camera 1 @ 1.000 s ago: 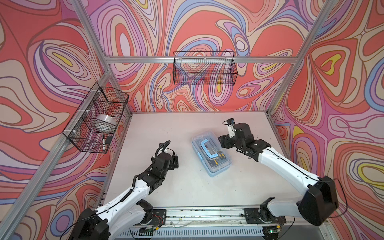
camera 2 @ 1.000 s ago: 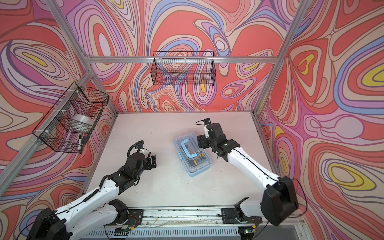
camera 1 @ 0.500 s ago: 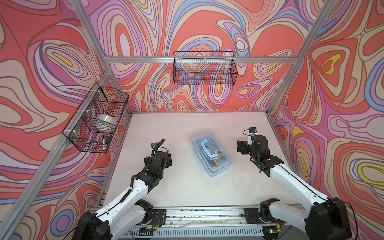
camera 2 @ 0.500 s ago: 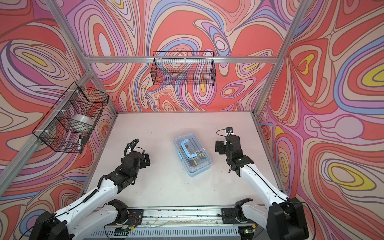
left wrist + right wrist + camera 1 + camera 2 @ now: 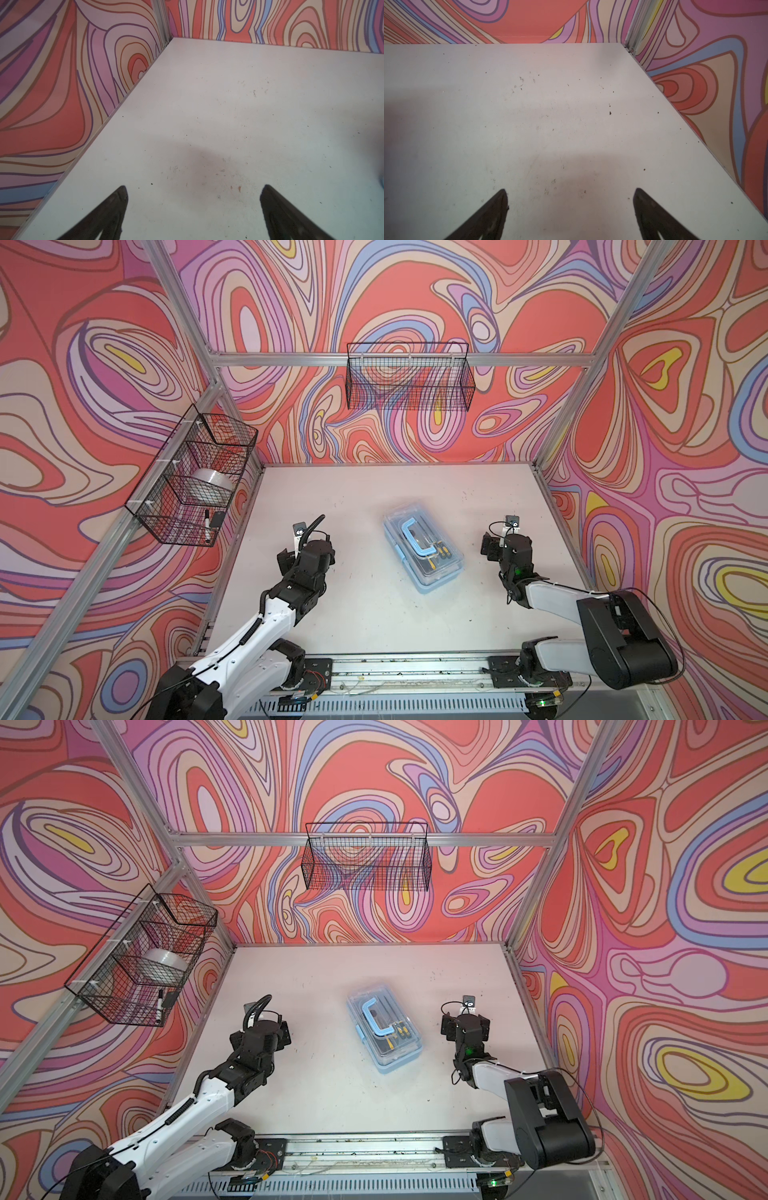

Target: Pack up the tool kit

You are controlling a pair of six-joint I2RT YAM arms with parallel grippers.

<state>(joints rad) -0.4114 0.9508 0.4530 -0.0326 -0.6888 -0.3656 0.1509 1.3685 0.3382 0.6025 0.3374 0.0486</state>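
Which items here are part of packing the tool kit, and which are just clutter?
For the job:
- light-blue case, clear lid down
- its blue handle
- yellow-handled tools inside

Lying about:
- side wire basket with tape roll and marker
- back wire basket

Both wrist views cut off the fingers (image 5: 112, 209) of the left gripper (image 5: 195, 187) and the fingers (image 5: 654, 214) of the right gripper (image 5: 570, 189). A pale blue smear (image 5: 382, 181) at the left wrist view's border is too blurred to name. In both top views the blue handle (image 5: 415, 536) covers part of the tool kit case (image 5: 434, 580), and the yellow-handled tools (image 5: 435, 561) under its clear lid are too small to identify. Wire mesh veils a pale roll (image 5: 214, 486) in the side basket (image 5: 174, 531).
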